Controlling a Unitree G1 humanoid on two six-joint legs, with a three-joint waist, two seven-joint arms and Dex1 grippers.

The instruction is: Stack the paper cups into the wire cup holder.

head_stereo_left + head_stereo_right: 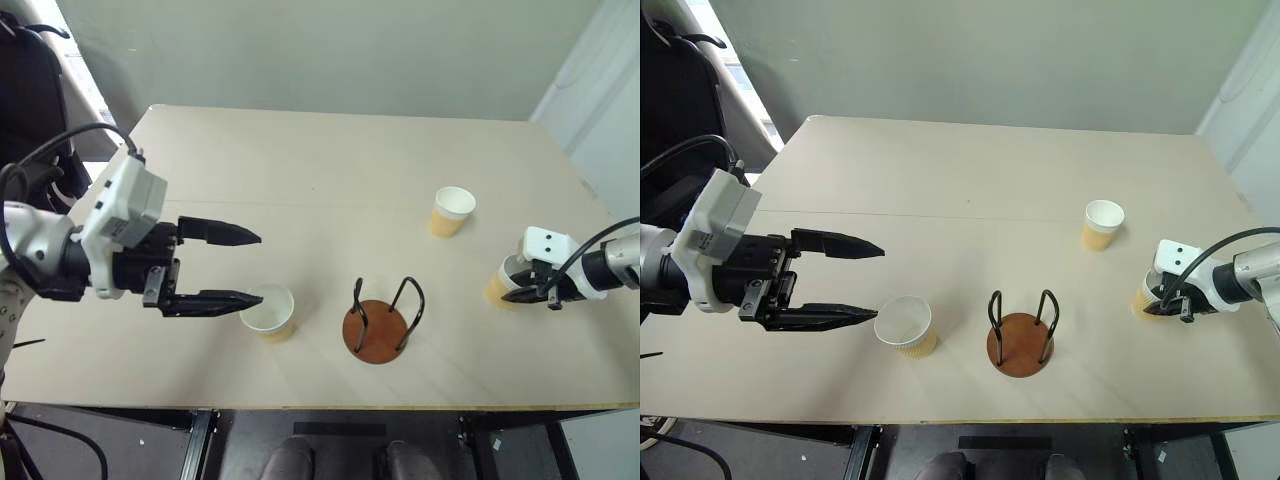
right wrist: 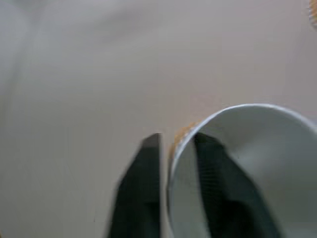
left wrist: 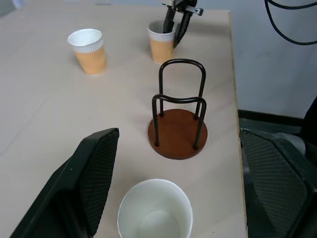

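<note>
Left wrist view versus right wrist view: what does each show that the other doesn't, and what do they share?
Left wrist alone: the holder standing empty, the nearest cup between the open left end effector fingers, and a far cup. Right wrist alone: a close look at the closing fingers, one finger outside the wall, the other inside. Both: the third cup, its rim between the closing fingers of the right end effector, and the table.
</note>
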